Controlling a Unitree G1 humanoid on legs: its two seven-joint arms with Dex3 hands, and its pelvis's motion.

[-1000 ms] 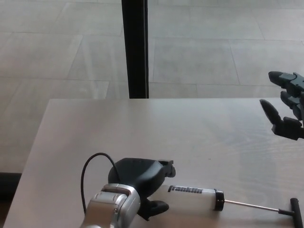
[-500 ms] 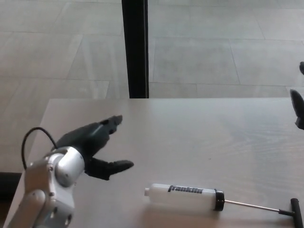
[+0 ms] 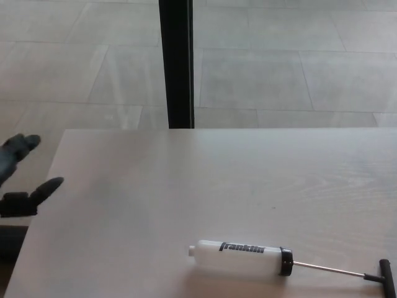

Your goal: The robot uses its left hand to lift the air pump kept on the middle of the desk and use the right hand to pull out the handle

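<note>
Lying on its side near the front edge of the tabletop (image 3: 186, 180), the air pump (image 3: 242, 257) rests free, with nothing touching it. Its white barrel carries the dark lettering "franklin" and points its small nozzle end toward picture left. A black collar closes the barrel at the right end. From that collar a thin metal rod (image 3: 329, 269) runs out to the right, fully exposed, and ends at a black T-shaped handle (image 3: 386, 277) close to the right border of the head view. The handle stands well apart from the barrel, so the pump lies in the extended condition.

The left hand (image 3: 22, 180) shows only at the far left border, beyond the tabletop's left edge and over the floor (image 3: 279, 68). Two dark fingers (image 3: 20, 146) are visible, set apart from each other and closed on nothing; the rest of the hand is cut off by the frame, so the spread appears open but the thumb cannot be confirmed. The hand is well apart from the pump.

The right hand does not show.

A black vertical post (image 3: 176, 62) stands behind the far edge of the tabletop, against the pale tiled floor.
</note>
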